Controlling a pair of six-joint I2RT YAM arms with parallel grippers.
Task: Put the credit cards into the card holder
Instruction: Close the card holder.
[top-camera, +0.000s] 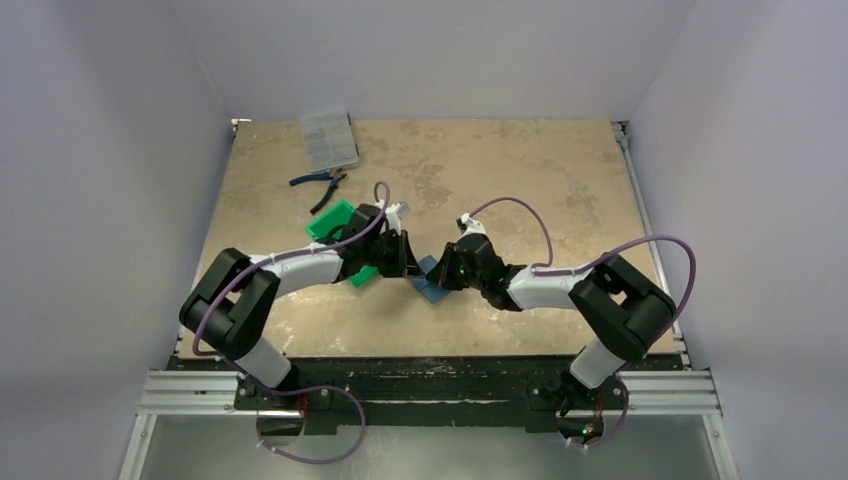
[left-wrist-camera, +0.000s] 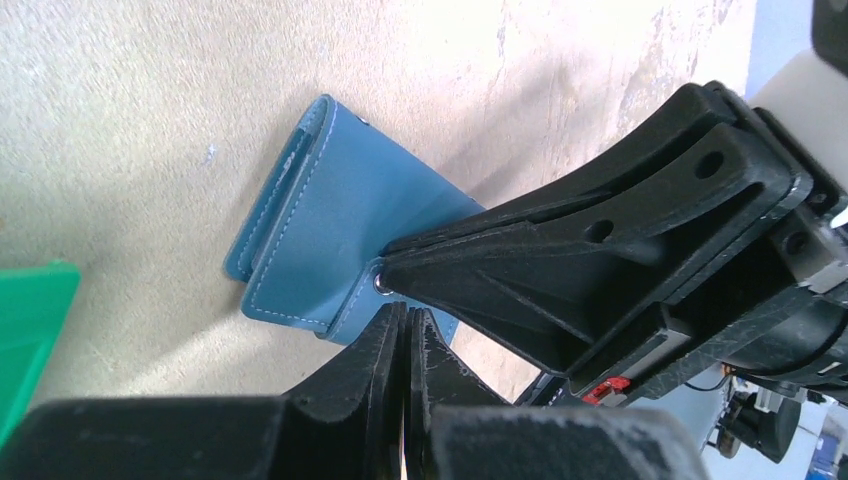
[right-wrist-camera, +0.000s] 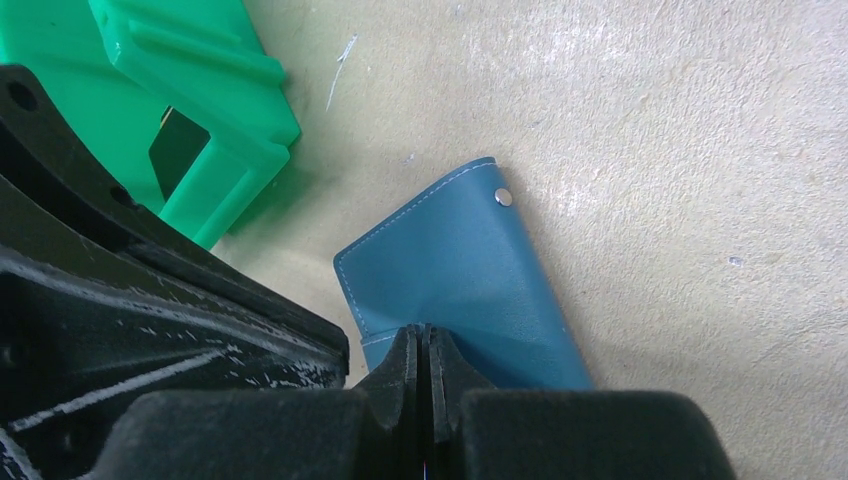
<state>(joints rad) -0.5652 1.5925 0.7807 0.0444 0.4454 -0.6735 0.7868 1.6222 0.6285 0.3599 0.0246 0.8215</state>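
Observation:
The teal-blue card holder (top-camera: 431, 290) (left-wrist-camera: 340, 220) (right-wrist-camera: 470, 270) lies on the table between the two arms. My right gripper (right-wrist-camera: 422, 332) (top-camera: 441, 279) is shut on its near edge, and the leather creases toward the fingertips. My left gripper (left-wrist-camera: 408, 312) (top-camera: 410, 272) is shut too, its tips against the snap flap just beside the right gripper's tip. No blue shows between the left pads. The holder's stitched pocket edge stands slightly raised in the left wrist view. The credit cards are out of view in all frames.
A green plastic tray (top-camera: 333, 222) (right-wrist-camera: 190, 100) sits just left of the holder, under the left arm. A clear compartment box (top-camera: 328, 138) and blue-handled pliers (top-camera: 320, 180) lie at the back left. White walls surround the table.

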